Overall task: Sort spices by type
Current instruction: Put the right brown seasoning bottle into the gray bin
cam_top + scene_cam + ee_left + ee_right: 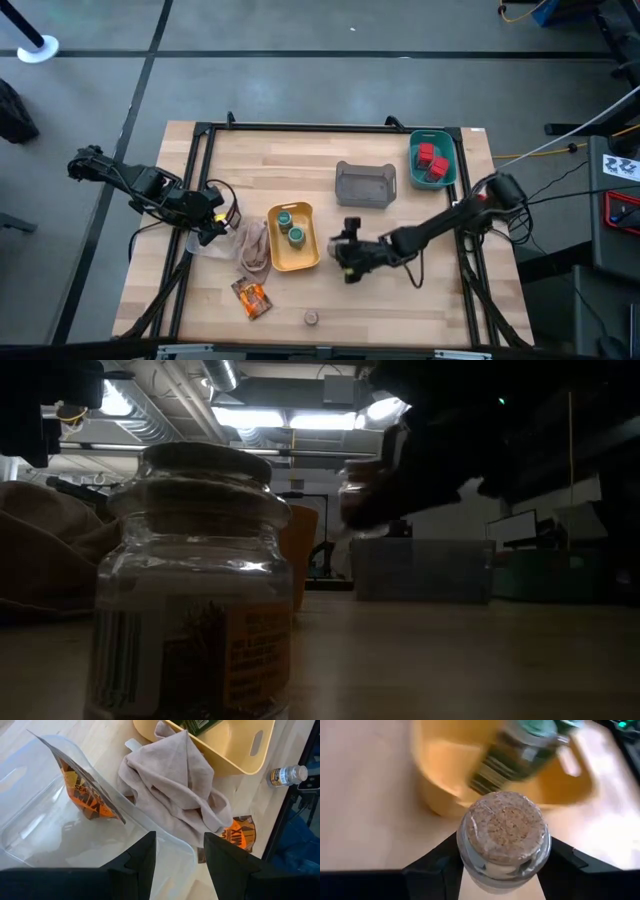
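We see a yellow tray (303, 262), a grey tray (365, 186), a teal tray (446, 172) and a beige cloth (254, 246) on the wooden table (400, 300).

Looks like a robotics lab or workshop, not a home: wooden table (400, 300) w/ black metal frame stands on a grey floor (300, 80) marked w/ dark lines, and cables (560, 150) trail across it at the right. Low view shows exposed ceiling ducts (215, 375), strip lights (290, 420) and a monitor (520, 525) in the room behind.
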